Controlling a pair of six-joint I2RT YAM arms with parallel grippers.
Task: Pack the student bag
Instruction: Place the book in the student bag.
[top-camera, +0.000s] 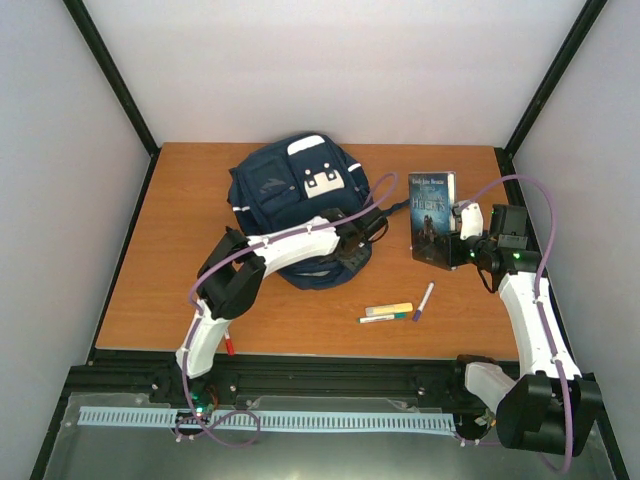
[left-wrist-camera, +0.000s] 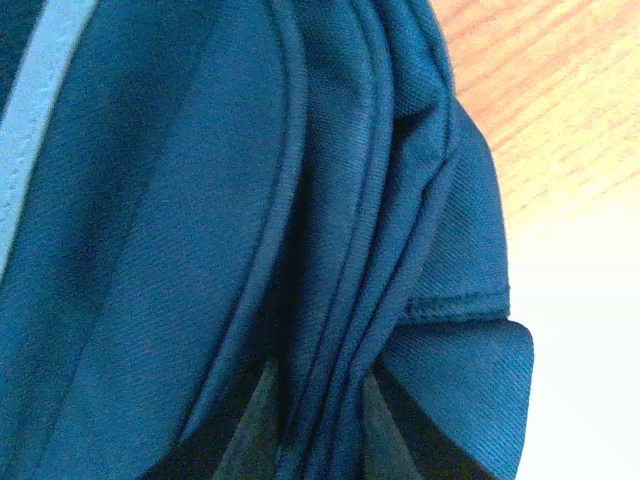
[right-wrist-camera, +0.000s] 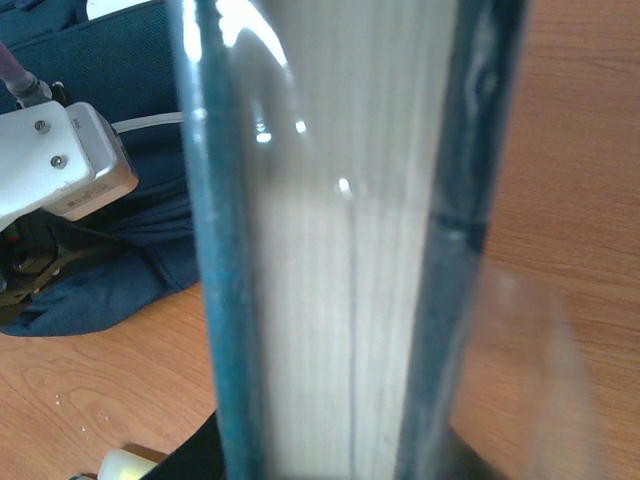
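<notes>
Lying toward the far middle of the table (top-camera: 170, 280), the student bag (top-camera: 290, 185) has its top close to the far edge, with bare wood running from its left side to the table's left edge. The left end effector (top-camera: 362, 235) is pressed into the bag's near right side, and its arm covers that part of the bag. The left wrist view is filled with navy folds and piping; the fingers (left-wrist-camera: 250, 425) are only dim shapes at the bottom with a fabric ridge between them, so I cannot tell whether they are pinching it. The right end effector (top-camera: 462, 245) is clamped on an upright book (top-camera: 432, 212) near the table's right edge, well apart from the bag. Its wrist view shows blurred page edges down the middle, with the bag and the left gripper at the left. A yellow highlighter (top-camera: 388, 309), a white marker (top-camera: 377, 318) and a purple pen (top-camera: 423, 300) lie in the open strip near the front edge. A small red thing (top-camera: 229, 347) is half hidden beside the left arm.
</notes>
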